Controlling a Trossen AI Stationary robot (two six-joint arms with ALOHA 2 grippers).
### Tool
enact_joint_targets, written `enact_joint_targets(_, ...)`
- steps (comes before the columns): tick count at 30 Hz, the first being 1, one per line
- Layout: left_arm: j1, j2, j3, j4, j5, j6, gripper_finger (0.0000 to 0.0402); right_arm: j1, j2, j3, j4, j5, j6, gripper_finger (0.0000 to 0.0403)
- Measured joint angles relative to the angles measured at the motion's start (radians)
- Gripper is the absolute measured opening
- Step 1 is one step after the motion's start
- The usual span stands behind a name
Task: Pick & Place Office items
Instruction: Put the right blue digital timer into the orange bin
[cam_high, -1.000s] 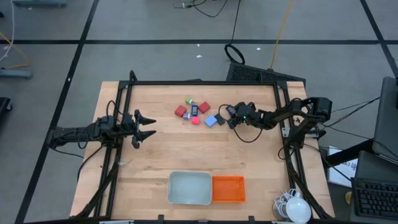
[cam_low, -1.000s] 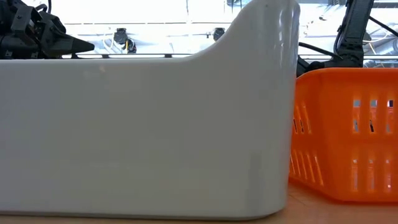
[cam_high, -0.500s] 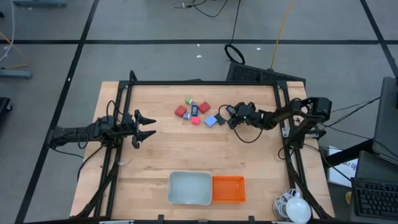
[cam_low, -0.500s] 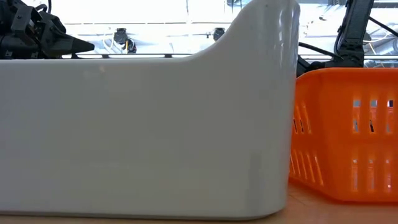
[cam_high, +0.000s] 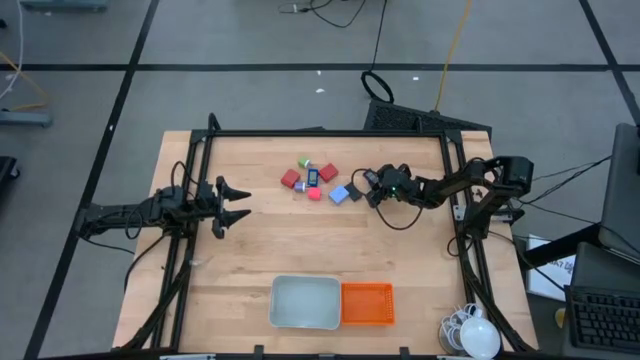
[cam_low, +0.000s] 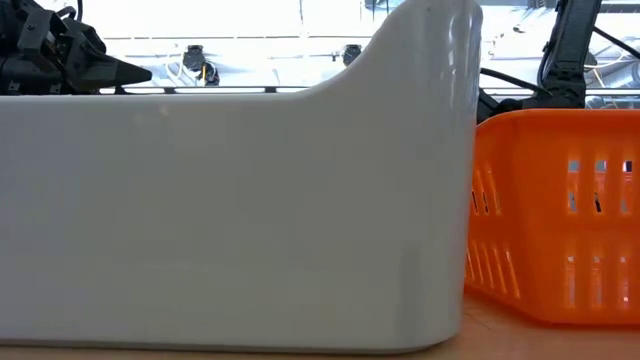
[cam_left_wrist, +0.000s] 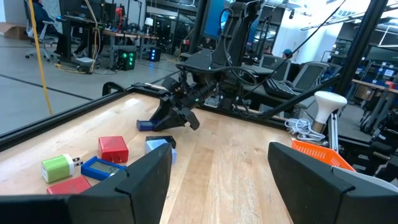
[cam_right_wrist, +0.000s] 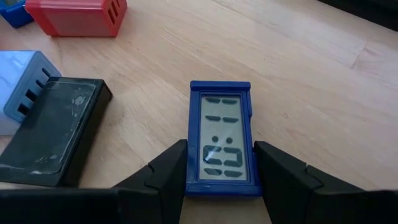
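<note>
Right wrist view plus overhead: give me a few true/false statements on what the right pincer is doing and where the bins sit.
1. The right pincer straddles a blue flat piece with a grey display. True.
2. That piece is lifted off the table. False: it lies flat on the wood.
3. A black flat piece lies beside it, leaning on a light blue block. True.
4. The left pincer holds a red block. False: it is open and empty, away from the pile.
5. The orange mesh basket sits on the far side of the table. False: it is at the near edge, beside the grey tray.
</note>
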Motion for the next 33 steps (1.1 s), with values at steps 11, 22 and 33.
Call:
enact_joint_targets(11, 0.0, 0.0, 0.0, 0.0, 0.0, 0.0, 0.0271, 0.003, -0.1, -0.001, -0.042, -0.031, -0.006, 0.0164)
enact_joint_targets(22, 0.0, 0.0, 0.0, 0.0, 0.0, 0.0, 0.0271, 0.029, -0.182, 0.0, -0.042, -0.078, -0.004, 0.0164)
enact_joint_targets(33, 0.0, 0.0, 0.0, 0.0, 0.0, 0.0, 0.0271, 0.092, -0.272, 0.0, -0.042, -0.076, -0.005, 0.0164)
